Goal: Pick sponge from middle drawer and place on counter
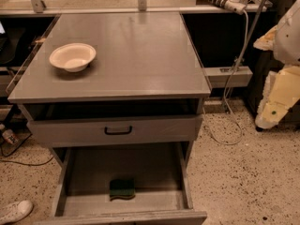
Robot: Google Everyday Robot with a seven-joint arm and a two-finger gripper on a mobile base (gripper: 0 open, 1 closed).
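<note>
The sponge, dark green face up, lies on the floor of the open middle drawer, near its front and a little left of centre. The drawer is pulled far out at the bottom of the view. The counter is the grey cabinet top above it. My gripper shows as pale cream parts at the right edge, hanging beside the cabinet well above counter height, well right of and above the sponge. Nothing shows in its hold.
A cream bowl stands on the counter's left side. A shallower drawer with a black handle sits slightly open above the middle drawer. A white cable hangs right of the cabinet. A white shoe lies on the speckled floor at bottom left.
</note>
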